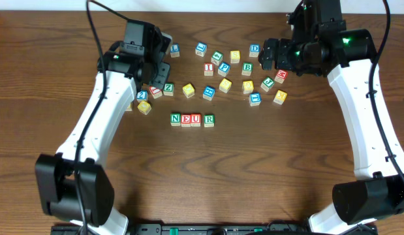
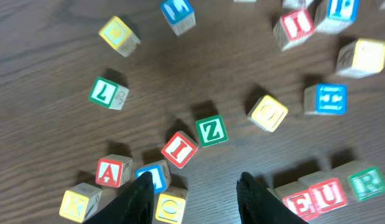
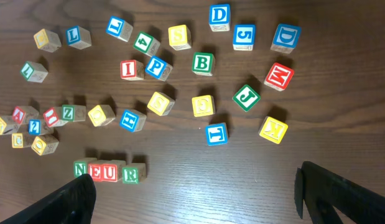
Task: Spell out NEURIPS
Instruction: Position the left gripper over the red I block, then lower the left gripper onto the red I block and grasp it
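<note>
NEUR row of small wooden cubes mid-frame; red I cube just above partly open, empty left gripper; right gripper wide open, empty.

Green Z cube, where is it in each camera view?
Overhead: green Z cube left of centre, up-left of the NEUR row.
Left wrist: near the centre; row at lower right.
Right wrist: far left, mid-height; row lower left.
Shared landmark: the NEUR row.

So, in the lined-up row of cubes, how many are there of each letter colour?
Green letters: 2, the N cube and the R cube
Red letters: 2, the E cube and the U cube
Total: 4
</note>
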